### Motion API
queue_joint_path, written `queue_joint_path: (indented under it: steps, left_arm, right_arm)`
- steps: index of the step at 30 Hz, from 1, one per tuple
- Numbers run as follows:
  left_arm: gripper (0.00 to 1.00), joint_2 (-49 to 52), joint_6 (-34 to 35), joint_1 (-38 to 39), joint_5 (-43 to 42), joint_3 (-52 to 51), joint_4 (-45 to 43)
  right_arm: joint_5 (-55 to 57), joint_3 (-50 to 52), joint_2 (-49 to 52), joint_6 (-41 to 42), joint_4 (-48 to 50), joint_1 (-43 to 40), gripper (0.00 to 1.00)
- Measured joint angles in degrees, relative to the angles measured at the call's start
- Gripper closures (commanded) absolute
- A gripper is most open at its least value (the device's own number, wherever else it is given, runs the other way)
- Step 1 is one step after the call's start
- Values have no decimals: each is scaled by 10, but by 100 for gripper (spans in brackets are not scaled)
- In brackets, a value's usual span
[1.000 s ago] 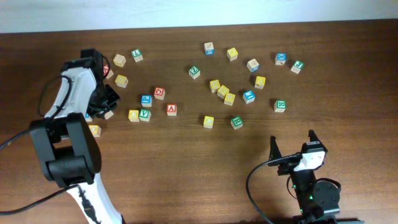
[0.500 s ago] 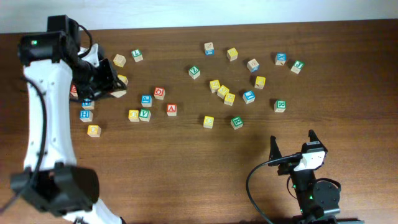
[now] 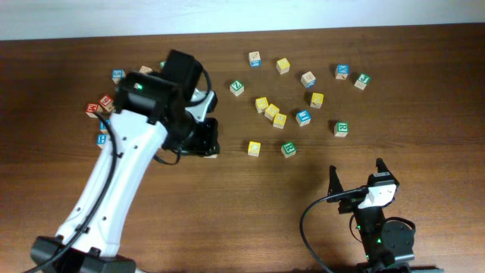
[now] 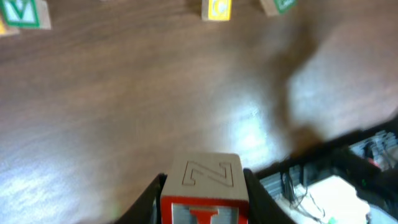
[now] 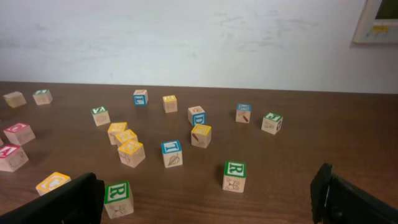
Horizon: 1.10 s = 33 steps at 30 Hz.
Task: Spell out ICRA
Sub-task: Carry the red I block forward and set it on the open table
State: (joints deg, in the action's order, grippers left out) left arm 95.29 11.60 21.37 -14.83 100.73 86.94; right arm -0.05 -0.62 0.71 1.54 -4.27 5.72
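Observation:
My left gripper (image 3: 209, 145) is shut on the red-faced "I" cube (image 4: 202, 180), whose top face shows an engraved Z; it is just left of centre over the table, and the cube is held clear of the wood. The yellow "C" cube (image 3: 254, 148) lies just to its right and shows in the left wrist view (image 4: 216, 9). A green "R" cube (image 3: 289, 149) sits beside the C, and a second green "R" (image 3: 341, 129) is further right. The red "A" cube is hidden under the left arm in the overhead view. My right gripper (image 3: 356, 176) is open and empty at the front right.
Several other letter cubes are scattered over the far half of the table, with a yellow group (image 3: 270, 111) at centre. A few cubes (image 3: 100, 106) lie at the far left. A green "V" cube (image 4: 25, 12) is ahead left of the left gripper.
The left arm has swung from the far-left cluster of cubes to just left of centre, carrying the "I" cube. The right arm has not moved.

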Motion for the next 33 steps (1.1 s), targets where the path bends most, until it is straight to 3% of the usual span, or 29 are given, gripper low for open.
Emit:
queue_joint_path:
  steps: [4,10,18,22,25,33]
  left_arm:
    - [75,-1,44,2,6,-158,-107]
    - [75,0,84,3,8,-290,-206]
    - [75,0,134,54,14,-370,-350]
    - [75,0,177,74,101,-377,-363]
    - [75,0,202,75,184,-393,-421]
    - [75,0,210,75,228,-434,-467]
  right_arm:
    - [0,0,0,0,0,0,2]
    - [0,0,0,0,0,0,2]
    - [0,0,0,0,0,0,2]
    - [0,0,0,0,0,0,2]
    - [0,0,0,0,0,0,2]
    - [0,0,0,0,0,0,2]
